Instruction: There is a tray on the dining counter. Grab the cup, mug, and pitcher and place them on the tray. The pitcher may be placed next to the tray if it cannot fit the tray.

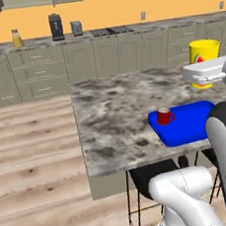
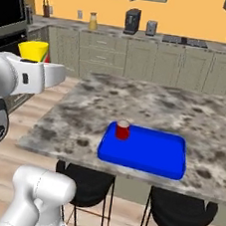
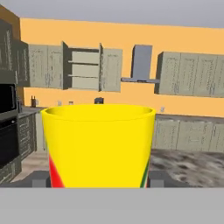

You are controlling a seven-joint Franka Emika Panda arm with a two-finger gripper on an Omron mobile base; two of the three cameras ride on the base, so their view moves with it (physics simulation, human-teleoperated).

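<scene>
My gripper is shut on the yellow cup, and a dark fingertip shows on either side of its base. The cup is held upright in the air, off the left side of the tray. The blue tray lies on the dining counter near its front edge. The red mug stands in the tray's left corner. The pitcher stands far off on the back counter.
A dark coffee machine and a small toaster stand on the back counter beside a cooktop. Black stools sit under the dining counter's near edge. A dark oven column rises at the left.
</scene>
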